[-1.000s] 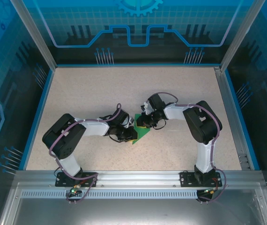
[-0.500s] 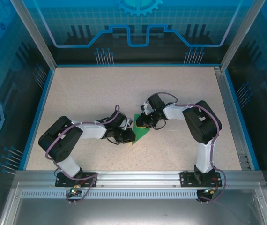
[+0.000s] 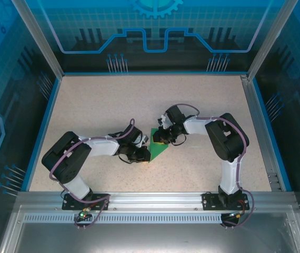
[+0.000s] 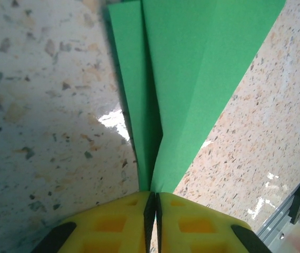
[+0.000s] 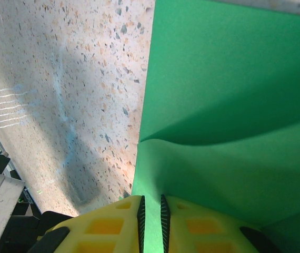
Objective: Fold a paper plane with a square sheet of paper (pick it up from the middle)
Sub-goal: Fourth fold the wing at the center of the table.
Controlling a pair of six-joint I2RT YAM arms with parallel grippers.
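Paper [image 3: 159, 149], folded into a pointed green wedge, sits low over the table [image 3: 97, 105] in the gap between the two pincers, touching both. The left gripper [image 4: 151, 197] has its yellow pads pressed together on the narrow end of the fold. Straight ahead of those pads two layers fan out, a slim strip to their left and a broad wing to their right, with the crease running away from the tips. The right gripper [image 5: 151, 203] is likewise clamped on a paper edge, a thin green sliver caught in the slit between its pads. Just ahead of them the sheet swells into a soft buckle.

I judge this a creasing step, with one side acting as anchor and the other as folder. To do it well, the right pinch should stay firm and fixed so the crease does not wander. The left should slide gently along the fold and off its narrow end to sharpen the crease. Which layer the right holds is probably the upper one, though its view is too close to be sure. Pull slowly; thin paper tears at a hard pinch
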